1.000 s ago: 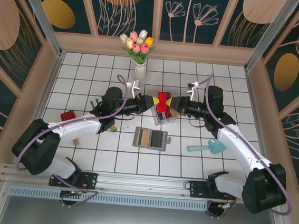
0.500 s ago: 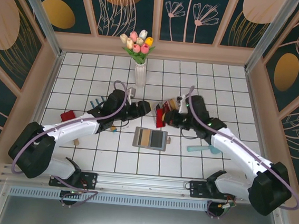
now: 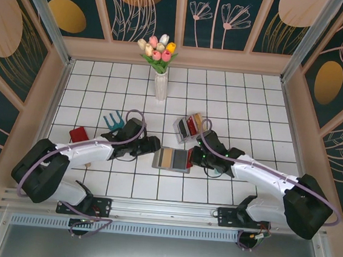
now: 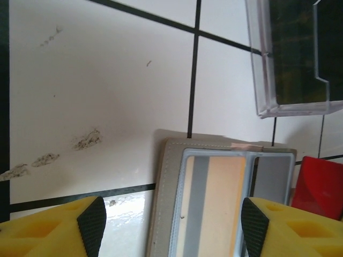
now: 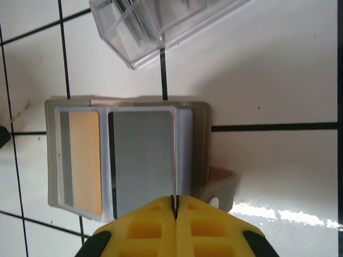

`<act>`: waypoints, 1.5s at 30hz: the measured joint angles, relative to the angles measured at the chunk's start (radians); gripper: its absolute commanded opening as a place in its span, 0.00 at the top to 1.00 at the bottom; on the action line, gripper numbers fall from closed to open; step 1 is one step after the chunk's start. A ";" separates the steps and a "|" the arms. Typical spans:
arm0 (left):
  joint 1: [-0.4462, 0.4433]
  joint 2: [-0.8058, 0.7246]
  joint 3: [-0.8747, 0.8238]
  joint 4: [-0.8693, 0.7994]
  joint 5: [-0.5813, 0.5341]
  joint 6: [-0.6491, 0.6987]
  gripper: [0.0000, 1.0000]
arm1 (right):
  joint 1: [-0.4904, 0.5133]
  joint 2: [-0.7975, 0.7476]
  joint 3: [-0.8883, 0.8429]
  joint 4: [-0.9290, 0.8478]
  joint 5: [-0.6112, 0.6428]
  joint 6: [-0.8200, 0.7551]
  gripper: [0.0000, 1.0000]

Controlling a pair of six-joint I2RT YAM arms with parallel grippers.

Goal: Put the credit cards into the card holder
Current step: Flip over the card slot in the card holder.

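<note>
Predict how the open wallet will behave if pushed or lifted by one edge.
The wallet lies thin and flat on glossy tiles, so it would probably slide, not tip. Its soft stitched cover and curling tab suggest it flops when lifted.

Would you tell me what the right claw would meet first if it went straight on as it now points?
Most likely the open wallet: the right claw, shut on a card held edge-on, points straight at it.
</note>
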 measured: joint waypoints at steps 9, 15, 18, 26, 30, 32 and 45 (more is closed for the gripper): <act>-0.010 0.071 0.000 0.009 0.033 0.014 0.40 | 0.000 0.043 0.000 0.016 0.024 0.003 0.98; -0.021 0.096 0.000 0.035 0.037 0.023 0.48 | 0.000 0.046 0.000 0.028 0.035 0.006 0.98; -0.030 0.107 0.003 0.046 0.035 0.024 0.53 | 0.000 0.041 0.000 0.028 0.037 0.005 0.98; -0.038 0.121 0.011 0.045 0.019 0.026 0.56 | 0.000 0.048 -0.015 0.056 0.028 0.006 0.98; -0.042 0.134 0.013 0.065 0.027 0.026 0.59 | 0.000 0.066 -0.016 0.100 0.005 0.009 0.98; -0.045 0.142 0.014 0.082 0.034 0.026 0.60 | 0.000 0.066 -0.020 0.117 -0.005 0.014 0.98; -0.055 0.150 0.013 0.102 0.037 0.021 0.65 | -0.020 -0.053 -0.080 0.221 -0.077 0.080 0.96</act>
